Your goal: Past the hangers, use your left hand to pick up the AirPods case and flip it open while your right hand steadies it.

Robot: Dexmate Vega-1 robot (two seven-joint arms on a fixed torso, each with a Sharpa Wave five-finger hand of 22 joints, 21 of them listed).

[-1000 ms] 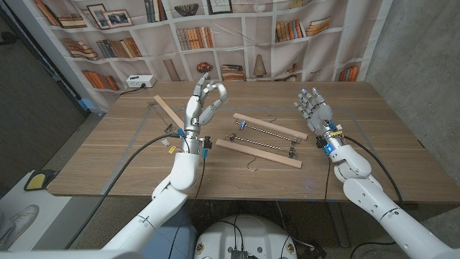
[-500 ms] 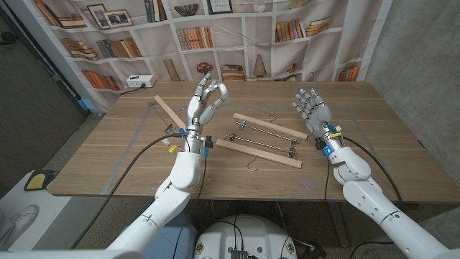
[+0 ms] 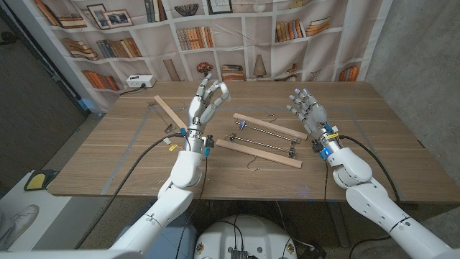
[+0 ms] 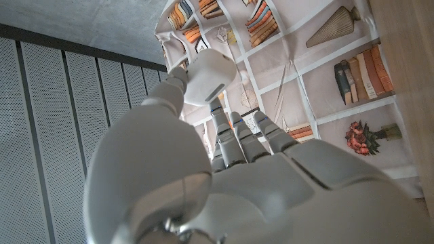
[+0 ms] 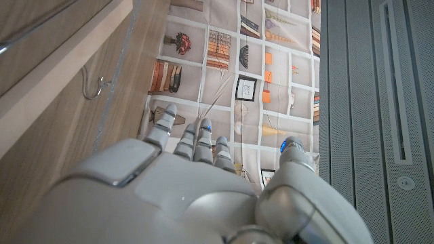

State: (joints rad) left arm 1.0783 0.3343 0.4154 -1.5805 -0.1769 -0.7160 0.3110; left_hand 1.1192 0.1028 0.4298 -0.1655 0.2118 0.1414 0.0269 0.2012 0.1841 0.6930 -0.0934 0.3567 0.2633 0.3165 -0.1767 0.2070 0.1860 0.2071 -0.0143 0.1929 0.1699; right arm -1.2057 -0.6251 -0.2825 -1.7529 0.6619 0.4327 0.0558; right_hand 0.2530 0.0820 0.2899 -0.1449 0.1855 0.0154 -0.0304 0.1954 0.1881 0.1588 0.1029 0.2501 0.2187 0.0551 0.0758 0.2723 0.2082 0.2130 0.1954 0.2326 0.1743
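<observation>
White and smooth, the AirPods case [image 4: 205,76] sits pinched at the tips of your left hand [image 3: 206,101], raised above the wooden desk [image 3: 129,155] just left of its centre, beyond the wooden hangers [image 3: 267,141] that lie scattered across the middle. You hold it high and out at the fingertips, which looks meant to leave the lid free to swing and to give your other hand room to come in. In the left wrist view the case rests between the thumb and the fingers [image 4: 234,135], its rounded body clear of the palm; whether the lid is cracked open or closed cannot be told from these pictures. Your left forearm rises steeply from the near edge, wrist upright, fingers pointing toward the bookshelf backdrop [image 3: 237,29]. Your right hand [image 3: 307,108] holds nothing: its fingers are spread and upright, palm turned inward, hovering above the desk near the hangers' right ends and well apart from the case. A single wooden bar [image 3: 169,110] lies just beside your left wrist, and a power strip [image 3: 140,81] rests at the desk's far left corner. By the look of it, the pick-up is done and the steadying is not: your right hand has yet to cross over the hangers and touch the case.
</observation>
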